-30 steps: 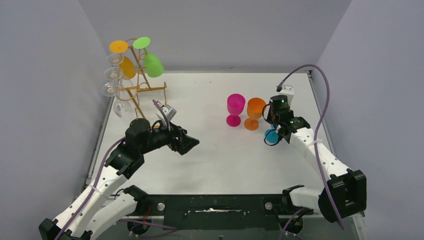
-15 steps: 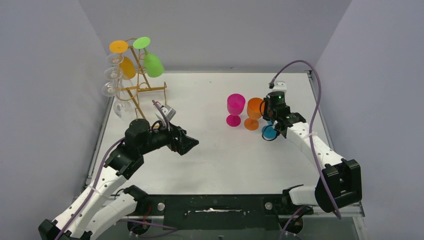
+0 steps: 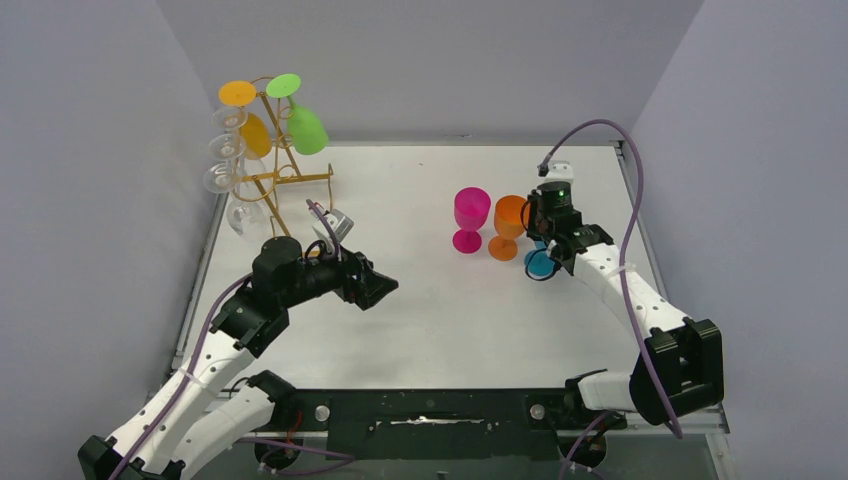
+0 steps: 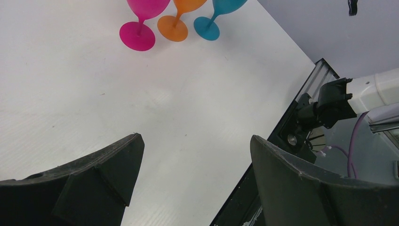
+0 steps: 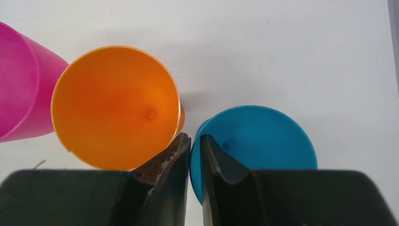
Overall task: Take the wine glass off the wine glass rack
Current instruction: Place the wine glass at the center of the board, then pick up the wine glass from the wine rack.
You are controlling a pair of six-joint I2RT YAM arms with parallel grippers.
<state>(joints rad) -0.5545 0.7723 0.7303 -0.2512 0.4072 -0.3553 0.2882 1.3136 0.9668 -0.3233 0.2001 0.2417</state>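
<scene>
1. Blue glass [image 5: 263, 141] is in the right end effector [image 5: 195, 150]. It is being let go at the rim, one finger inside the bowl and the other outside, just beside the orange glass [image 5: 113, 108].
2. The left wrist view shows the blue glass foot-down on the counter [image 3: 450, 320]. It is in a row with the orange glass and the pink glass [image 3: 470, 215], well apart from the rack [image 3: 285, 178] in the far-left corner. My read: it's already off the rack and is being set down.
3. Left end effector [image 4: 195, 137] has its fingers wide apart and holds nothing. It hovers over the counter between the rack and the row.
4. The rack carries a green glass [image 3: 307, 128] and clear glasses [image 3: 222, 150], hung foot-up and tilted.
5. Handling, as a judgement:
   - It looks like coloured plastic: light, stiff and smooth, so a bit slippery.
   - The thin stem makes it top-heavy and easy to tip.
   - The rim pinch works, but the stem or the bowl side is the surer hold.
   - The neighbour is close, so open gently and lift straight up.
</scene>
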